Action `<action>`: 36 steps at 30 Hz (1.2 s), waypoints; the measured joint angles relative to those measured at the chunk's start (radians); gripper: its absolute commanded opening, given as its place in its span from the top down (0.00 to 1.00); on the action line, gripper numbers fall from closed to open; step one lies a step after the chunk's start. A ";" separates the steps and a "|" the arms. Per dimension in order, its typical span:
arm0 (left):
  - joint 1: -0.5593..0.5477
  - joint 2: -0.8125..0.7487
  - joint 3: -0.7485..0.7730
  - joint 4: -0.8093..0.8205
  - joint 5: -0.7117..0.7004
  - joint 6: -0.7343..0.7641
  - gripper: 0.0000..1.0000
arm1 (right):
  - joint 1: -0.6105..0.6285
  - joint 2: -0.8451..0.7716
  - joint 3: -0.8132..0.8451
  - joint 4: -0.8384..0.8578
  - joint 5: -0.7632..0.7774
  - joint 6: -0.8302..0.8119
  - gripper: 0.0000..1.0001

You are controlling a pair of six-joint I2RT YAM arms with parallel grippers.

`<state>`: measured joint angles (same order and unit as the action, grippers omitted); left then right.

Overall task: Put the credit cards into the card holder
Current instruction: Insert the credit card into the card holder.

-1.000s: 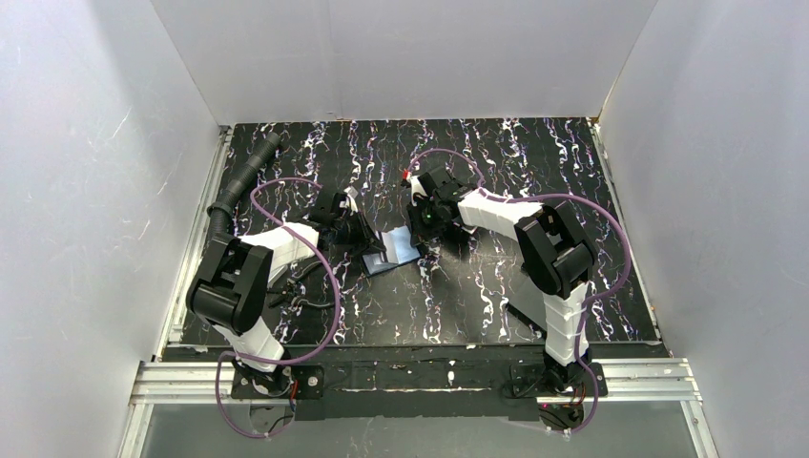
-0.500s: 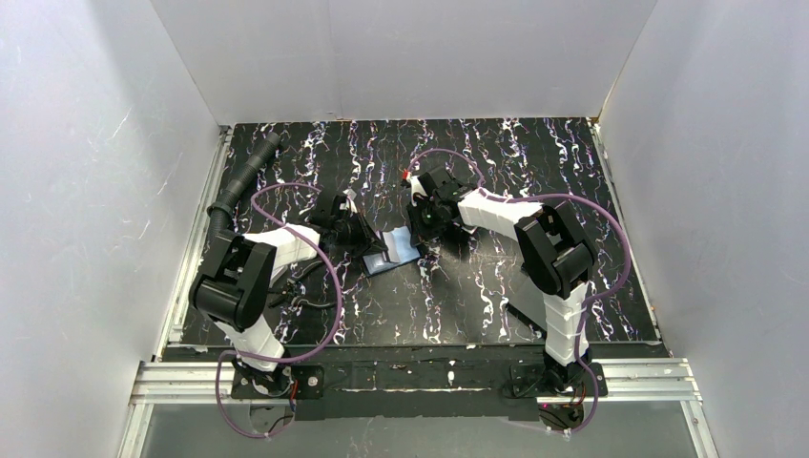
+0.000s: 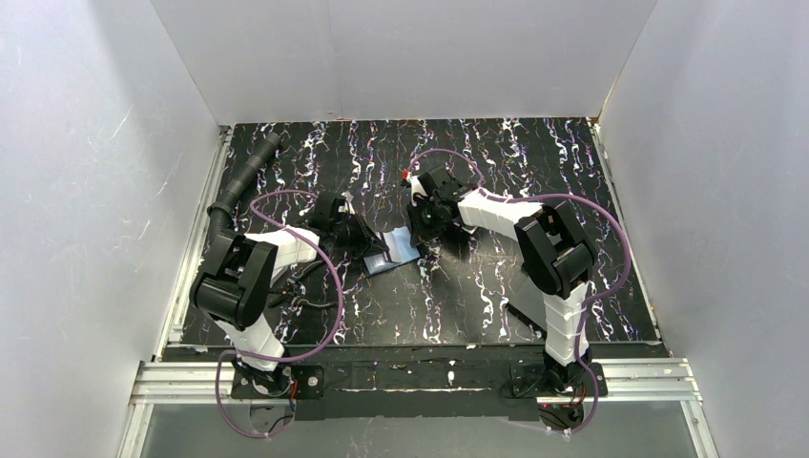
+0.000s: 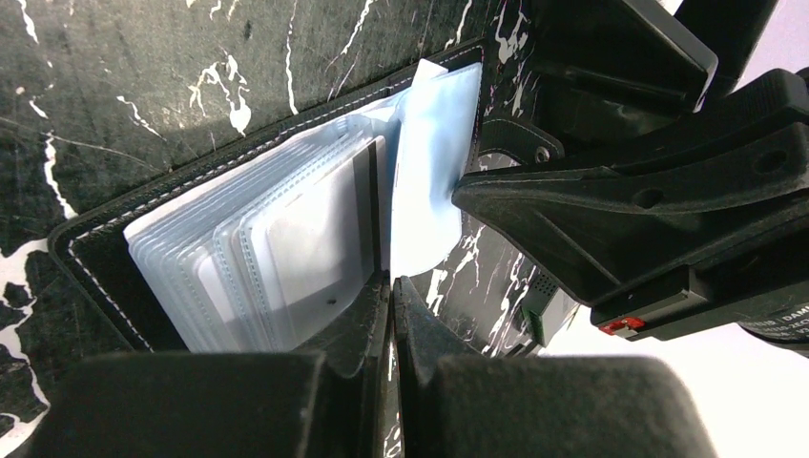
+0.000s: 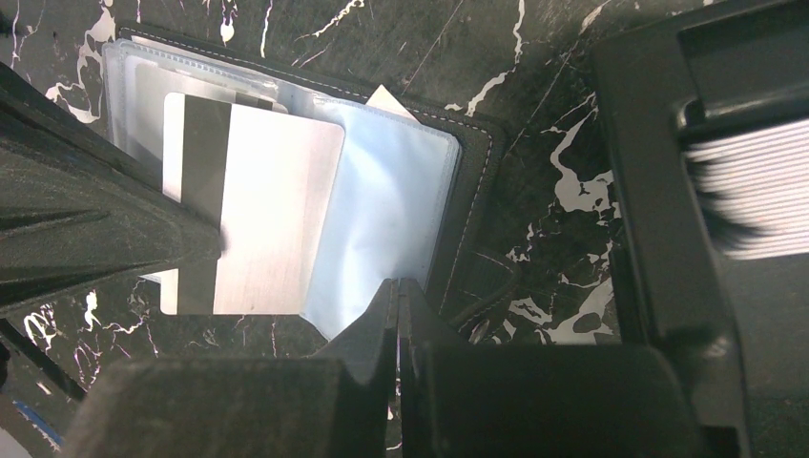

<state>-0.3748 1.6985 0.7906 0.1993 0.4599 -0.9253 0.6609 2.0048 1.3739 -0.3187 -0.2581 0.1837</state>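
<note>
The card holder (image 3: 393, 252) lies open mid-table, its black stitched cover (image 4: 91, 253) spread under a fan of clear sleeves (image 4: 277, 239). My left gripper (image 4: 391, 282) is shut on a silver credit card (image 5: 272, 205) with a black stripe, which lies over the sleeves and shows edge-on in the left wrist view. My right gripper (image 5: 398, 283) is shut with its tips pinching the edge of a pale blue sleeve (image 5: 382, 215), which it holds up from the holder. In the top view the left gripper (image 3: 370, 240) and right gripper (image 3: 418, 229) face each other across the holder.
A black tray (image 5: 639, 191) holding a stack of white cards (image 5: 754, 191) stands just right of the holder. A black corrugated hose (image 3: 243, 176) runs along the table's left edge. White walls close in three sides.
The left wrist has shifted slightly toward the near left, with the card still in its grip. The right arm and the holder have stayed put.
</note>
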 measured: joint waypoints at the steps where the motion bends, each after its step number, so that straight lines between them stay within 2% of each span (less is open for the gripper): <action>1: 0.000 0.000 -0.002 0.003 0.000 -0.005 1.00 | 0.000 0.000 0.000 0.000 0.000 0.000 0.99; 33: -0.001 -0.005 -0.091 0.152 -0.049 -0.134 1.00 | 0.000 0.000 0.002 -0.009 -0.013 0.005 0.98; 36: -0.002 -0.003 -0.093 0.158 -0.045 -0.132 0.89 | 0.000 0.000 0.016 -0.040 -0.002 0.005 0.93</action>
<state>-0.3763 1.6951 0.6971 0.3576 0.4152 -1.0576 0.6609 2.0048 1.3899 -0.3592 -0.2600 0.1883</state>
